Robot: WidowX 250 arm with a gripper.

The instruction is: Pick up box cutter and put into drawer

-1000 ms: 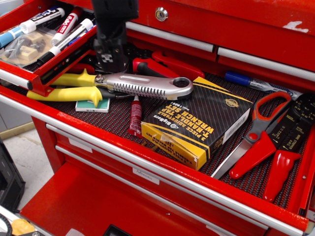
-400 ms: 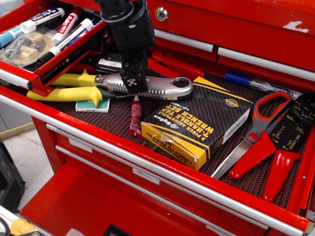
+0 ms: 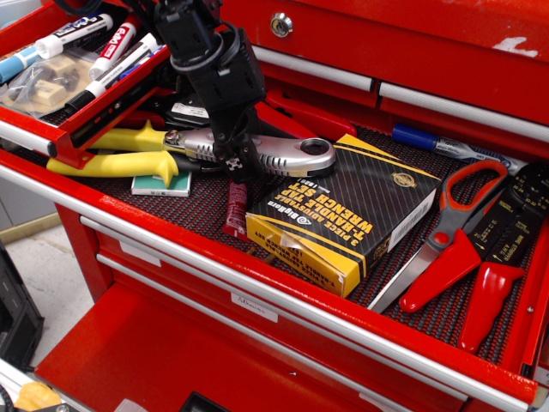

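The box cutter [image 3: 257, 152] lies on the mat of the open drawer [image 3: 206, 202], across the yellow-handled snips [image 3: 111, 153] and just left of the wrench box [image 3: 343, 210]; it looks metal, so prob. stiff, rather heavy and smooth, best taken at the ribbed middle. The gripper [image 3: 233, 163] is right over that middle and hides it, and I cannot tell if the jaws are open or closed. The knob end at right is only partly clear.

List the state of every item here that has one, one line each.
Hand: down on the box cutter's middle; grip unclear.
Box cutter: lying flat in the open drawer.
Red-handled scissors: blades shut.
Yellow-handled snips: lying flat, handles apart.
Markers: capped, in the upper tray.
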